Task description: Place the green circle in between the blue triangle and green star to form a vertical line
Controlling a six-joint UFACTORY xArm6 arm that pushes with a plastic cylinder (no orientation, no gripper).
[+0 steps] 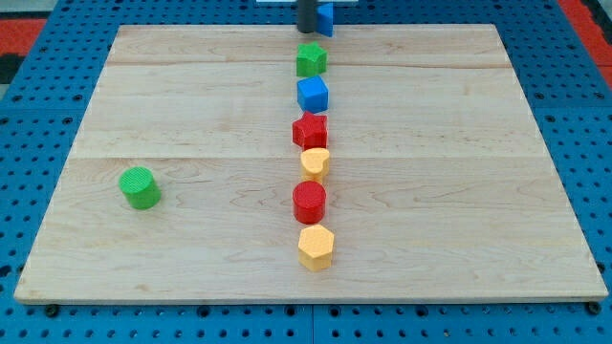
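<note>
The green circle [141,187] sits alone at the view's left on the wooden board [191,96]. The green star [310,59] stands near the view's top, in the middle column. The blue triangle [326,18] is just above it at the board's top edge, partly hidden behind my rod. My tip [308,29] is at the top edge, touching or just left of the blue triangle and right above the green star. It is far from the green circle.
Below the green star a column runs down the middle: a blue cube [313,95], a red star [310,130], a yellow block [316,163], a red circle [309,203] and a yellow hexagon [316,247]. A blue pegboard [57,315] surrounds the board.
</note>
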